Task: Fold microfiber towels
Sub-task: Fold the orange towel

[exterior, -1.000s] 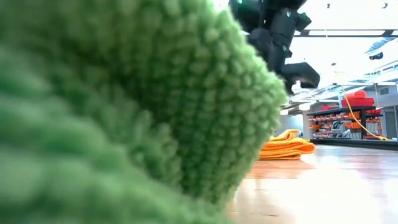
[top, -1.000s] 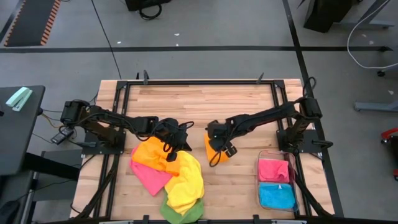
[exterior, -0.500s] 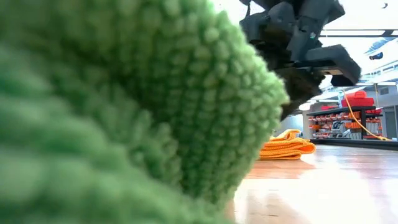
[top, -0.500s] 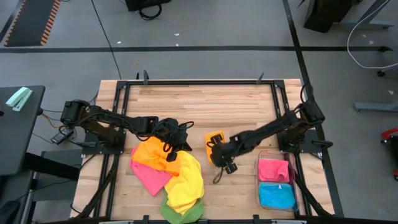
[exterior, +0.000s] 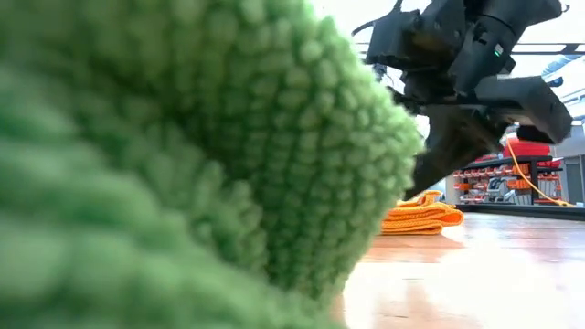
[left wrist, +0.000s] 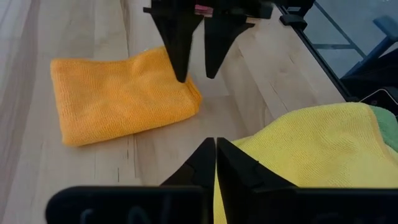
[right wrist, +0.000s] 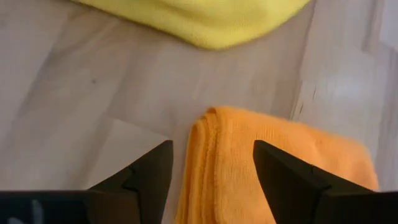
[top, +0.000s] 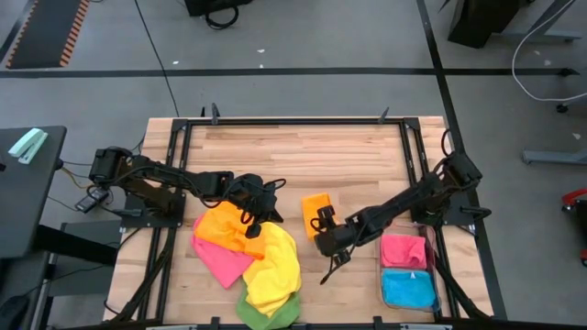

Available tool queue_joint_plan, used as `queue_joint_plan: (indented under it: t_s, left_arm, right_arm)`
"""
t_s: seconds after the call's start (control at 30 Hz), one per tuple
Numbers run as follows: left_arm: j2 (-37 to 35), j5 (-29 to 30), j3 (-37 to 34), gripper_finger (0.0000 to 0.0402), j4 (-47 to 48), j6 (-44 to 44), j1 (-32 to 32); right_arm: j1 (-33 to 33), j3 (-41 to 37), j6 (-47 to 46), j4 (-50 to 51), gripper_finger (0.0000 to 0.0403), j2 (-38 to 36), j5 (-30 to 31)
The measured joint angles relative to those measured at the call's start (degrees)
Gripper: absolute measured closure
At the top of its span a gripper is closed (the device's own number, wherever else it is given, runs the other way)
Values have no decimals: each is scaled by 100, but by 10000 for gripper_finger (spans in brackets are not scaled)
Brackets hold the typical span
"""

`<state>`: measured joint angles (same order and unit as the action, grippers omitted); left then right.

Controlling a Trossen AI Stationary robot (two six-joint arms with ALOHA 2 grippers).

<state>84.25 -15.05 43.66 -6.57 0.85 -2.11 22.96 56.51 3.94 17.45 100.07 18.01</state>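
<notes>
A folded orange towel [top: 315, 207] is seen lying flat on the bare wood near the table [top: 275, 147] middle, apart from the heap. The right gripper [top: 327, 240] is placed just beside it, on the near-edge side, with fingers spread wide and nothing between them; in the right wrist view the towel's [right wrist: 273, 168] folded edge is framed between the two open fingers [right wrist: 149, 171], so the towel lies straight ahead of that gripper. The towel's long axis is judged to run roughly from the near edge toward the far edge of the table. The right arm is clearly the nearer one to it. The left gripper [top: 260, 209] is held over the far edge of the loose heap, orange [top: 225, 225], pink [top: 220, 261], yellow [top: 275, 266] and green [top: 266, 313] cloths, with fingers closed together [left wrist: 216, 163]; no cloth is seen pinched between them. A clear bin [top: 408, 271] on the right side holds a folded pink towel [top: 404, 249] and a blue one [top: 408, 288], just beyond the right gripper. The next move is judged to turn on the folded orange towel being carried sideways to that bin, which sits close on the right arm's own side.
</notes>
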Motion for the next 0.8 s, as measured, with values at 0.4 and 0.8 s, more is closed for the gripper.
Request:
queue_joint_plan:
  t_s: [0.4, 0.8]
  left_arm:
    - [0, 0, 0, 377, -4, -1, 0]
    - [0, 0, 0, 387, -4, 1, -2]
  right_arm:
    - [113, -837, 421, -876, 135, 0, 476]
    - [104, -1168, 1073, -1403, 190, -4, 849]
